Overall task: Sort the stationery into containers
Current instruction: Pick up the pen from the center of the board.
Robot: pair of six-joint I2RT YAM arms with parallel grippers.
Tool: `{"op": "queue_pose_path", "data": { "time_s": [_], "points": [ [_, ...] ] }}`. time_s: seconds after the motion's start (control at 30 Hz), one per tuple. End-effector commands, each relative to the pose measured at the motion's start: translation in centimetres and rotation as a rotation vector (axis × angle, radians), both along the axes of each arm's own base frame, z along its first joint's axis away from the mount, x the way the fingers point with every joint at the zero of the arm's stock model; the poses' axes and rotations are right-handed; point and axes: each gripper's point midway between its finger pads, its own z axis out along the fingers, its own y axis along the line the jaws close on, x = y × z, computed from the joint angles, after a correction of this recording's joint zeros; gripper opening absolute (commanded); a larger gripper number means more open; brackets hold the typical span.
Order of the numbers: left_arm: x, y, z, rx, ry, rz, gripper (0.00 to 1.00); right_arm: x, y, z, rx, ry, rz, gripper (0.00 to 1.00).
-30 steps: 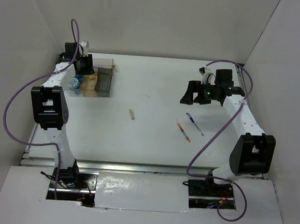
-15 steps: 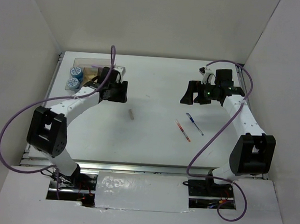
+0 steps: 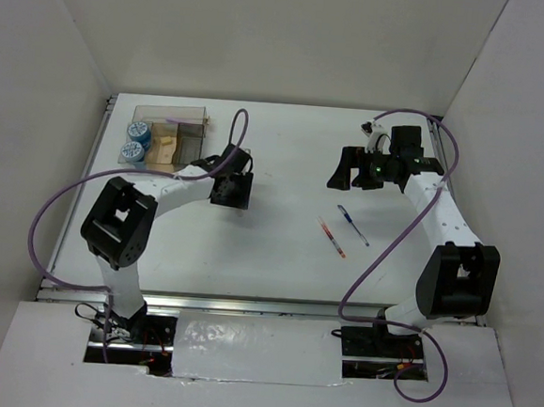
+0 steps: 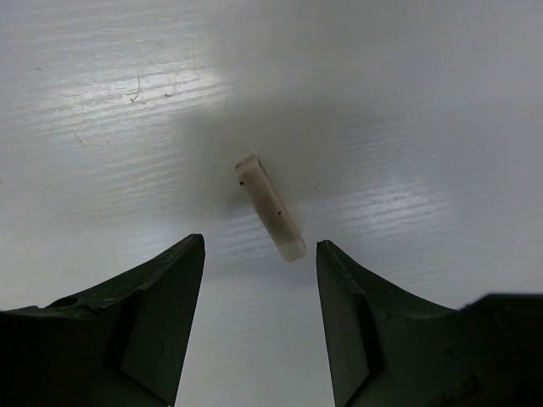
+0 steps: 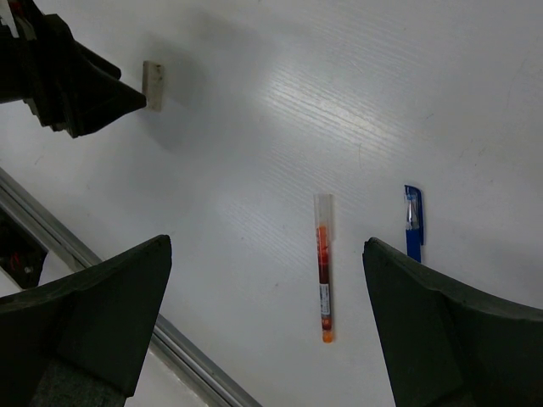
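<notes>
A small tan stub lies flat on the white table, just ahead of my left gripper, whose jaws are open and hold nothing. From above, the left gripper hangs over the stub and hides it. The right wrist view shows the same stub beside the left gripper's dark tips. My right gripper is wide open high above a red-orange pen and a blue pen. From above, the right gripper sits back right of the red-orange pen and the blue pen. The organiser stands back left.
Two round blue tubs and tan pieces sit in the organiser's compartments. White walls close in the table at the back and both sides. A metal rail runs along the near edge.
My left arm has swung from the organiser at the back left to the middle of the table, over the stub, its jaws a little wider. The right arm has not moved.
</notes>
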Motion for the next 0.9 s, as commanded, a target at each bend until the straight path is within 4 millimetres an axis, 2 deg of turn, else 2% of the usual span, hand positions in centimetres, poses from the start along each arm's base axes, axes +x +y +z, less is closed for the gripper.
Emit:
{"op": "queue_pose_path", "data": {
  "time_s": [0.0,0.17,0.3,0.43,0.47,0.53,0.6,0.63,0.7,0.73,0.77,0.8,0.83,0.87],
  "points": [
    [1.4,-0.1,0.0,-0.006,-0.018,0.041,0.67,0.1,0.1,1.2,0.002,-0.047,0.006,1.00],
    [1.5,-0.2,-1.4,0.009,0.014,0.038,0.64,0.2,0.1,1.0,0.002,-0.043,0.006,1.00],
    [1.5,-0.7,-2.2,0.006,0.037,0.015,0.56,0.3,0.0,1.0,0.001,-0.041,0.004,1.00],
    [1.6,-1.0,-2.1,-0.007,0.033,-0.012,0.36,0.2,0.0,0.9,0.001,-0.040,0.004,1.00],
    [1.7,-0.9,-1.8,-0.006,0.025,-0.021,0.25,0.2,0.0,0.9,0.000,-0.038,0.004,1.00],
    [2.1,-0.7,-0.8,-0.013,0.001,-0.024,0.14,0.2,0.0,0.9,0.002,-0.038,0.005,1.00],
    [2.7,0.2,1.0,-0.027,-0.035,-0.019,0.04,0.2,0.1,1.0,0.004,-0.038,0.007,1.00],
    [3.1,0.7,2.5,-0.041,-0.066,-0.011,0.03,0.2,0.1,1.0,0.005,-0.037,0.010,1.00],
    [4.1,2.9,4.7,-0.043,-0.107,0.029,0.03,0.1,0.2,1.0,0.006,-0.036,0.012,1.00],
    [4.5,3.8,7.0,-0.056,-0.157,0.036,0.02,0.1,0.2,1.0,0.005,-0.036,0.011,1.00],
    [5.0,4.7,8.3,-0.058,-0.189,0.042,0.02,0.1,0.1,0.8,0.005,-0.034,0.011,1.00],
    [5.8,6.8,9.6,-0.040,-0.230,0.052,0.03,0.0,0.2,0.7,0.005,-0.035,0.014,1.00],
    [6.1,8.0,11.7,-0.040,-0.284,0.055,0.03,-0.1,0.3,0.7,0.005,-0.035,0.017,1.00],
    [6.6,9.0,12.8,-0.036,-0.321,0.057,0.03,-0.1,0.4,0.5,0.003,-0.034,0.021,1.00]
  ]
}}
